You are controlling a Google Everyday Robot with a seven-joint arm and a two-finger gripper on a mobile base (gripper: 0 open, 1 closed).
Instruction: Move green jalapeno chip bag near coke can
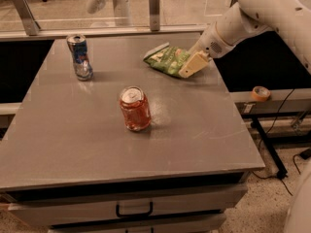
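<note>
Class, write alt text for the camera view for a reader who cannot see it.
The robot's gripper is at the right edge of a green jalapeno chip bag at the back of a grey table. A coke can stands near the middle, a blue and silver can at back left.
</note>
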